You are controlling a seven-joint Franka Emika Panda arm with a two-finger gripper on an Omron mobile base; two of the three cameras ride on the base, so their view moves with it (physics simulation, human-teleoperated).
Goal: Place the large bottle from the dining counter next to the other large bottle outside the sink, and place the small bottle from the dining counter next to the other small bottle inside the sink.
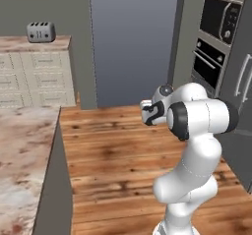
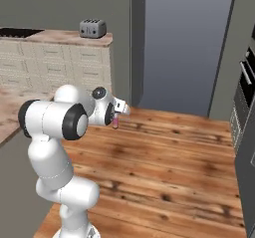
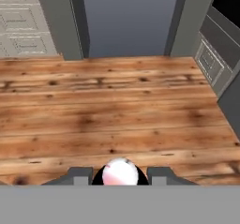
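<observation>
My gripper [image 2: 118, 115] is shut on a pinkish bottle [image 2: 115, 121] that hangs from it, held out over the wooden floor. From the hand view I look down on the bottle's round white-pink top [image 3: 120, 172], which sits between the two dark fingertips [image 3: 80, 175]. In the left base view the hand [image 1: 148, 110] points left, level with the arm's elbow. The dining counter [image 1: 22, 155], pinkish-brown marbled stone, runs along the left edge and its corner shows in the right base view [image 2: 6, 107]. The sink is out of view.
A pale cabinet counter [image 1: 34, 44] with a toaster [image 1: 41, 31] stands at the back left. A wall oven stack [image 1: 216, 37] and dark tall units line the right. A grey doorway [image 1: 133, 42] opens straight ahead, with wooden floor [image 1: 118, 155] in between.
</observation>
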